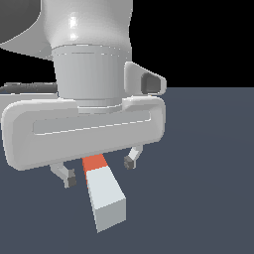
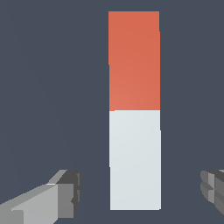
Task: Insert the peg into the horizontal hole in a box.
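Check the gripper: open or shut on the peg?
Open. The gripper fingers stand apart either side of the white-grey, orange-ended square peg, touching nothing.

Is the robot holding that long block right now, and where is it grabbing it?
No, nothing is held. The gripper is open, its fingers spread wide on either side of the peg's white end, not touching it.

Peg (image 2: 134, 109): half orange-red, half white-grey, plain, no markings. Gripper (image 1: 99, 171): pale grey body w/ dark grey fingertips (image 1: 70, 181). Arm (image 1: 89, 44): glossy white-grey, w/ one dark grey inset. Floor (image 1: 198, 173): flat slate blue. Backdrop (image 1: 198, 39) black.
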Controlling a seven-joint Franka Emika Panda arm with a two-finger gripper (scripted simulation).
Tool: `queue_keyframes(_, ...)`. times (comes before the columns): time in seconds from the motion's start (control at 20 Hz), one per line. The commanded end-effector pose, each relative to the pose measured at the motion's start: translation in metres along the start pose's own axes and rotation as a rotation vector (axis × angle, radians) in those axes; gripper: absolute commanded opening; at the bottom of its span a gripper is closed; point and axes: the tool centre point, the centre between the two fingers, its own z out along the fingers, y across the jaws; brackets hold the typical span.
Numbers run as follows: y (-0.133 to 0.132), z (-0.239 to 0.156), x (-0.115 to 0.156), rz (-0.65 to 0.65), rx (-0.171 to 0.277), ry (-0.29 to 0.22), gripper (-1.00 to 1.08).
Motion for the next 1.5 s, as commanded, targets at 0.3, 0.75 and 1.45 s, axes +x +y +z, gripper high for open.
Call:
queue_keyframes(0.3, -0.001, 0.006, -0.002, -0.005, 0.000, 0.000, 1.00)
queue_keyframes(0.75, -0.001, 0.045, -0.001, -0.008, 0.000, -0.001, 1.00)
queue_keyframes(1.45, 0.000, 0.051, -0.002, -0.008, 0.000, -0.001, -1.00)
